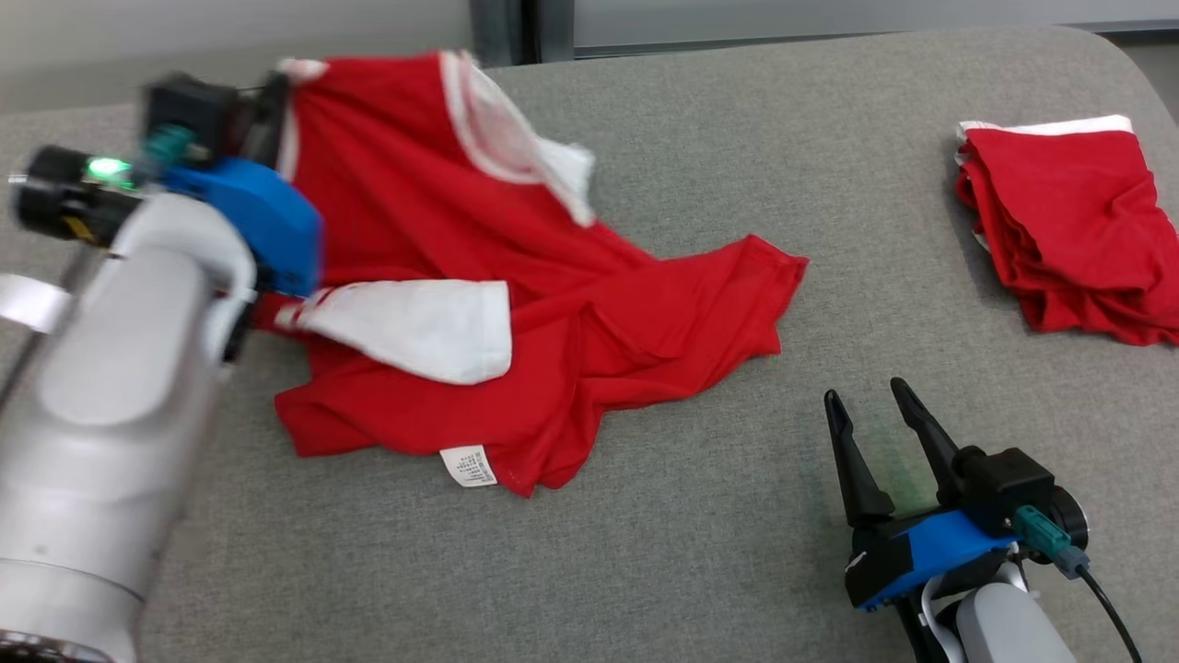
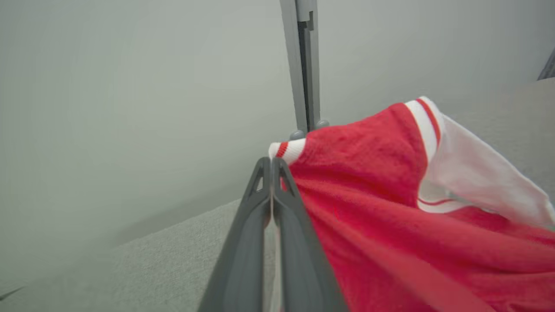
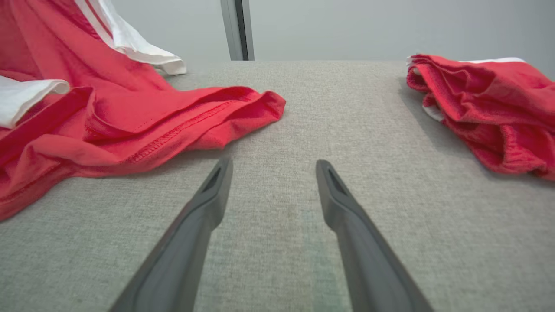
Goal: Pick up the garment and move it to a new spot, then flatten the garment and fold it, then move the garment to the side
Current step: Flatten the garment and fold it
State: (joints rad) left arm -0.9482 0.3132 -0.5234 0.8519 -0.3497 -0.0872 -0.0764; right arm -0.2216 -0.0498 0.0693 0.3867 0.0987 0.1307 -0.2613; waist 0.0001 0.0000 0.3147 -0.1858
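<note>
A red garment [image 1: 516, 304] with white sleeves and white-striped trim lies crumpled on the grey padded table [image 1: 700, 534], its upper corner lifted. My left gripper [image 2: 272, 162] is shut on that striped corner of the garment [image 2: 373, 182] and holds it up above the table's far left. In the head view the left gripper's fingers are visible but blurred. My right gripper [image 1: 866, 405] hovers open low over the bare table at the lower right, nothing between its fingers [image 3: 217, 186]. The garment's hem [image 3: 208, 117] lies ahead and left of it.
A second red garment [image 1: 1068, 230], folded, rests at the table's right edge, also seen as a red pile [image 3: 481, 104] in the right wrist view. A grey post [image 2: 303, 65] and pale wall stand behind the table. Bare table surface [image 3: 338, 95] stretches between the two garments.
</note>
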